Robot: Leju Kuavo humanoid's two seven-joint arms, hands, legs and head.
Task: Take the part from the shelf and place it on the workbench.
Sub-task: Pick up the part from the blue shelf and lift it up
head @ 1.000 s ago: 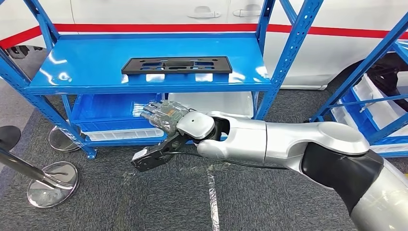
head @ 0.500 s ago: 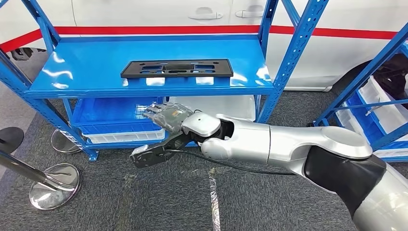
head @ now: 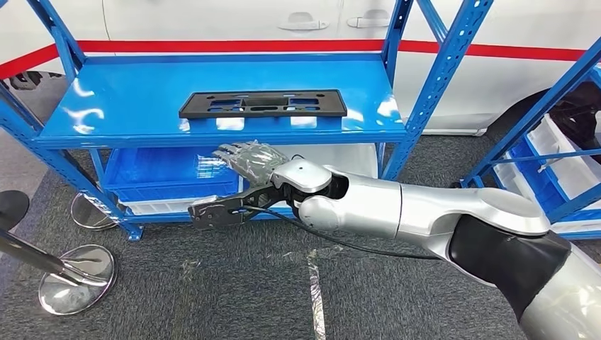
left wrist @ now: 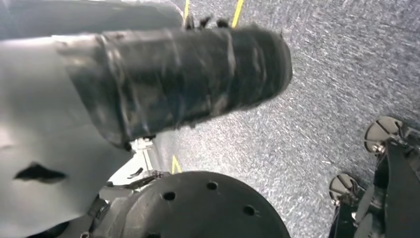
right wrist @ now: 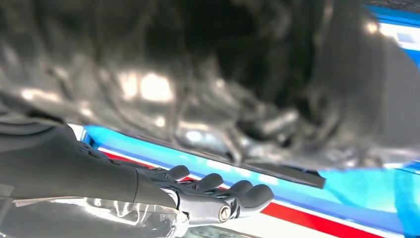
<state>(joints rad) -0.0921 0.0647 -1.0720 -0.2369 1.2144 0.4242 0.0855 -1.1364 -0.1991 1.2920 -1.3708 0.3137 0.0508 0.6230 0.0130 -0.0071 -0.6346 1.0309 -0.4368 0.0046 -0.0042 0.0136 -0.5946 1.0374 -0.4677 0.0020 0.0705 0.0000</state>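
The black flat part (head: pixel 262 103) with several cut-outs lies on the top board of the blue shelf (head: pixel 142 99), near its front edge. My right hand (head: pixel 247 157), wrapped in clear film, reaches out just below and in front of that board's edge (head: pixel 212 132), under the part's left half. Its fingers (right wrist: pixel 218 194) lie stretched out side by side and hold nothing. In the right wrist view the part's thin dark edge (right wrist: pixel 292 176) shows beyond the fingertips, apart from them. My left hand (left wrist: pixel 44 148) hangs blurred over the carpet; how its fingers lie is unclear.
A white car with a red stripe (head: pixel 283 45) stands behind the shelf. Blue and white bins (head: pixel 170 177) fill the lower level. A second blue rack (head: pixel 546 163) with bins stands at the right. Round stanchion bases (head: pixel 74 278) sit on the carpet at the left.
My right hand has barely moved and is still just under the top board's front edge. The part has not moved.
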